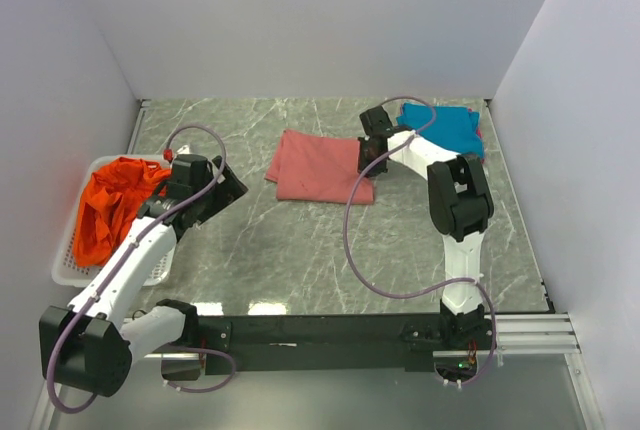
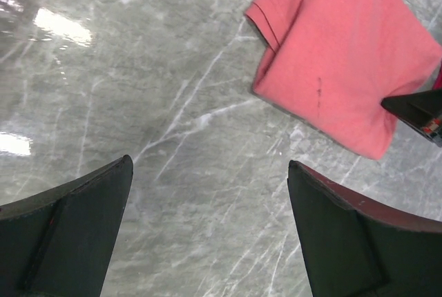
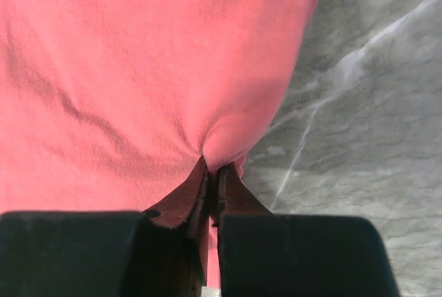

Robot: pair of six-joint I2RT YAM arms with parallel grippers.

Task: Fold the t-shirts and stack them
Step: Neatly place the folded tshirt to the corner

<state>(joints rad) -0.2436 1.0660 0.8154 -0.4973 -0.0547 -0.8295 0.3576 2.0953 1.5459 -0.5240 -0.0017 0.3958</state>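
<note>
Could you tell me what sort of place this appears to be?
Probably a robot test cell: plain white panels wall in a marble-patterned table, and the left arm and right arm are bolted to a black rail at its near edge.

The overhead camera is looking down from behind the near edge of the table (image 1: 300, 270), taking in its whole top. The left wrist camera is viewing the salmon-red t-shirt (image 2: 331, 55) from well back, while the right wrist camera is pressing close against that same shirt's edge.

You have the folded shirt (image 1: 312, 166) mid-table, the stacked shirts (image 1: 447, 128) behind it to the right, and the basket (image 1: 66, 270) at the left edge holding another shirt (image 1: 112, 205)
</note>
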